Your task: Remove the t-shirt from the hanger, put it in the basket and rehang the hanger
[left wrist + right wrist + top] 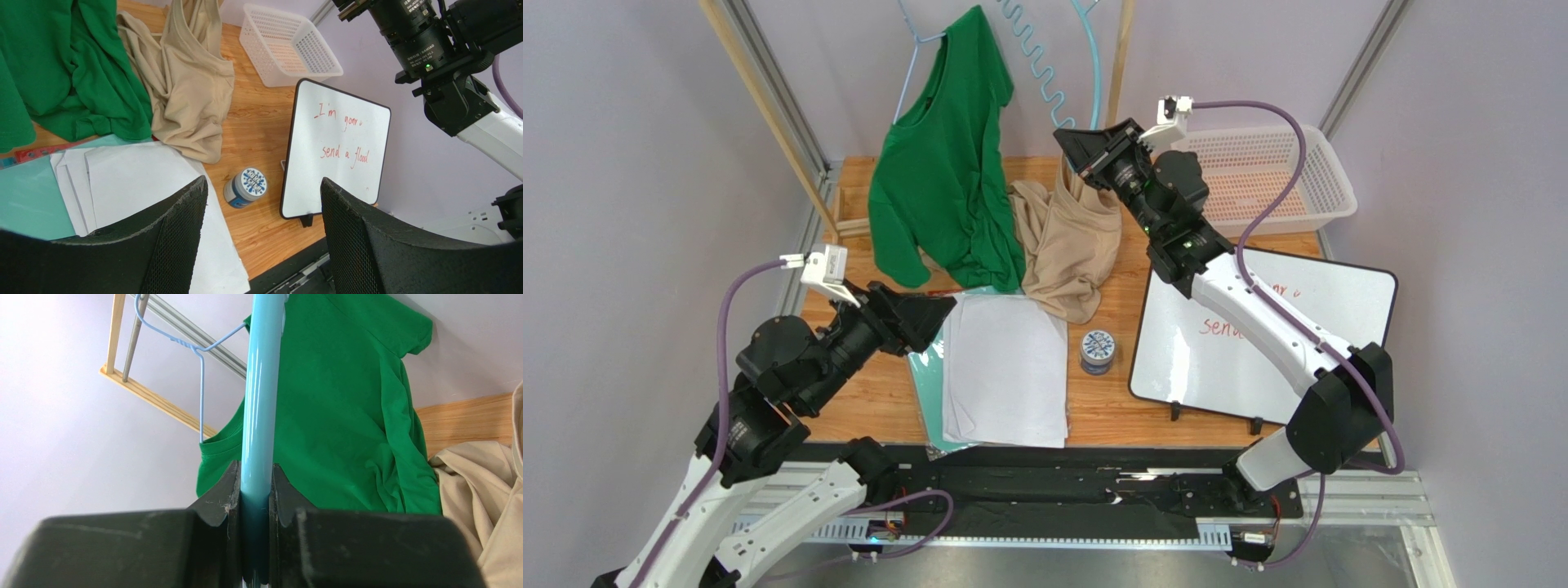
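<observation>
**T-shirt** (940, 172): green, short-sleeved, plain. It hangs crooked and bunched to the left of the beige garment (1063, 239), caught high up on the hanger. The body falls in long folds. The lower part has reached the tabletop (879, 395) and lies crumpled, touching the beige garment's left edge. One sleeve droops on the side away from the beige garment.

**Hanger** (918, 47): thin light-blue wire, above and left of the beige garment. It is tilted, with the hook uppermost. One arm runs into the shirt's top. The other arm is bare for most of its length, slants downward and enters the green cloth lower down.
</observation>
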Controlling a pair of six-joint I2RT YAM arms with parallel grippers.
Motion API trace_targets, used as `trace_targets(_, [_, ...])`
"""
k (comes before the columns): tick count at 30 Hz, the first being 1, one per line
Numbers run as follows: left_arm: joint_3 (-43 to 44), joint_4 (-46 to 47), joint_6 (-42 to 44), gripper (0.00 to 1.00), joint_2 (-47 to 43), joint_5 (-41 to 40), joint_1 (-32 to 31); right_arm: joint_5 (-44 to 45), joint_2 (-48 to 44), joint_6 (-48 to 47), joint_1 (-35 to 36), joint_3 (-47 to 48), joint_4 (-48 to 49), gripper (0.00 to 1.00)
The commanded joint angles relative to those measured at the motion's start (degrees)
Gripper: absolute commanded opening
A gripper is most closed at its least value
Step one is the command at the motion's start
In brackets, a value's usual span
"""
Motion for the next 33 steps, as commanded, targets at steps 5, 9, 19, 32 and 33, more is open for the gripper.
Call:
trace_targets(5, [-0.6,-0.1,1.7,0.72,-0.4,0.0,0.0,-0.2,-1.0,1.4,-1.0,3.8,7.6,0.0])
trace_targets(9, [-0.8,0.2,1.6,0.72,-0.2,0.2,0.0,-0.7,-0.9,1.6,-1.2,5.0,6.2,0.0])
trace_targets(19, [-1.0,0.2,1.3,0.72,-0.4,0.4,0.0,-6.1,1.8,5.2,-2.6,8.5,5.3,0.0])
trace_targets(32, [-0.8,-0.1,0.8,0.72,-0.5,1.4,0.0,-12.3,6.7,11.4,-5.2,13.4,5.6,0.0])
trace_targets(33, [-0.8,-0.1,0.8,0.72,-0.5,1.6,-0.1,-12.5,6.9,11.5,-5.3,13.7,5.2,0.0])
